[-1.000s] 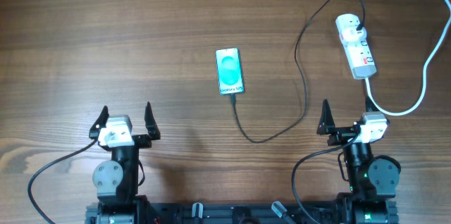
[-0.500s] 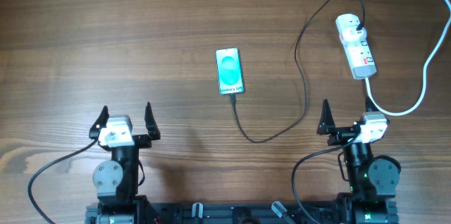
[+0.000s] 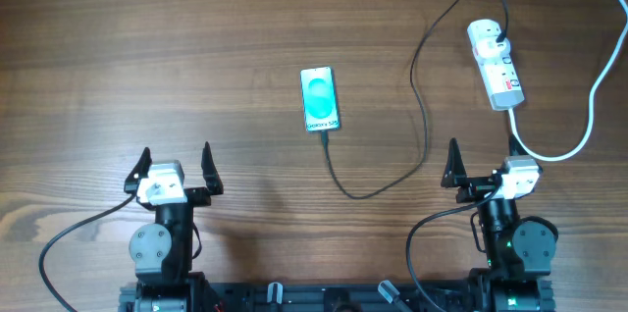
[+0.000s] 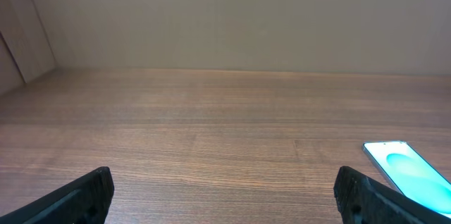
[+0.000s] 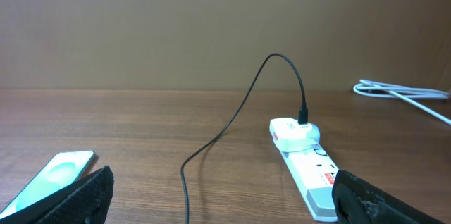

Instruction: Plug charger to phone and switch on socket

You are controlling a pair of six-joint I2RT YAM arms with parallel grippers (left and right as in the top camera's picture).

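The phone (image 3: 320, 99) with a cyan screen lies flat at the table's middle; it also shows in the left wrist view (image 4: 409, 171) and the right wrist view (image 5: 49, 178). The black charger cable (image 3: 424, 126) runs from a white adapter on the socket (image 3: 496, 65) in a loop to a plug sitting in the phone's near end. The white power strip shows in the right wrist view (image 5: 310, 171), the cable too (image 5: 232, 115). My left gripper (image 3: 175, 167) and right gripper (image 3: 481, 165) are open and empty at the near edge.
The socket's thick white cord (image 3: 589, 106) loops along the right edge and off the far right corner; it shows in the right wrist view (image 5: 402, 94). Walls stand behind and left of the table.
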